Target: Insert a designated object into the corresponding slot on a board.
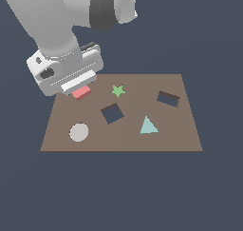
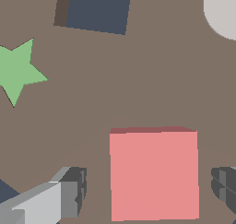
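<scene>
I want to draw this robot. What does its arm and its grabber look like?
The arm is fat, round and light grey with a dark grey ring at one joint. The gripper is a boxy pale grey block with a white strip. Its fingers are grey with dark ridged tips.

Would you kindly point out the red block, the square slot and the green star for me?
red block point(image 2: 154, 174), wrist view, middle of its top face.
square slot point(image 1: 112, 113), exterior view, centre of the dark opening.
green star point(image 1: 117, 90), exterior view, its centre.
</scene>
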Robot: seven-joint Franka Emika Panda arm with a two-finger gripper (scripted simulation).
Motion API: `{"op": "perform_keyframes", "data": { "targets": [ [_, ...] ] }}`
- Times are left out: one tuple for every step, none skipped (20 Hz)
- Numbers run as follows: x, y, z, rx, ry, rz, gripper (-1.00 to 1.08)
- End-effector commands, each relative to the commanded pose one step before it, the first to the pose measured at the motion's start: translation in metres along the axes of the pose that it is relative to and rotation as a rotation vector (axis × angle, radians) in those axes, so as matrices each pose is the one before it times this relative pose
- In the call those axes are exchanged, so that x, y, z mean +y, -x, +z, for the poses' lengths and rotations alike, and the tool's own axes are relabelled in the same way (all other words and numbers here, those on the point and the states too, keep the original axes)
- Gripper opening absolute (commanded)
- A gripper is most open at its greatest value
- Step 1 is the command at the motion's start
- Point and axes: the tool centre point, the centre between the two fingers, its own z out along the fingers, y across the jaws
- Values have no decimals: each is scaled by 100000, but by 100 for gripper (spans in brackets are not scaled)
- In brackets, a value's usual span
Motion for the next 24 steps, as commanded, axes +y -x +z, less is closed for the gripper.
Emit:
{"op": "perform_keyframes", "data": {
  "targets": [
    [282,132,212,205,66,-1697,100],
    [76,36,55,38,7,-383,100],
    [60,23,41,26,4,-283,100],
    [41,7,26,15,1,-195,100],
    [25,-7,12,3,-2,-98,100],
    [11,-6,-3,0,0,0,100],
    [-38,30,-13,-51,-23,304,100],
    [2,2,34,0,0,0,100],
    [7,5,101,0,0,0,100],
    [12,8,168,0,0,0,100],
    [-8,-19,231,9,4,-68,100],
    [-4,-14,299,9,4,-68,100],
    [20,21,355,0,0,0,100],
    [-17,-25,298,13,5,-97,100],
    [11,16,237,0,0,0,100],
    [-16,-19,165,9,4,-68,100],
    [4,7,102,0,0,0,100],
    [1,2,34,0,0,0,100],
    [0,0,0,0,0,0,-100],
    [0,0,0,0,0,0,-100],
    [0,0,0,0,0,0,-100],
    [0,0,0,0,0,0,-100],
    [0,0,0,0,0,0,-100],
    [0,0,0,0,0,0,-100]
  ]
}}
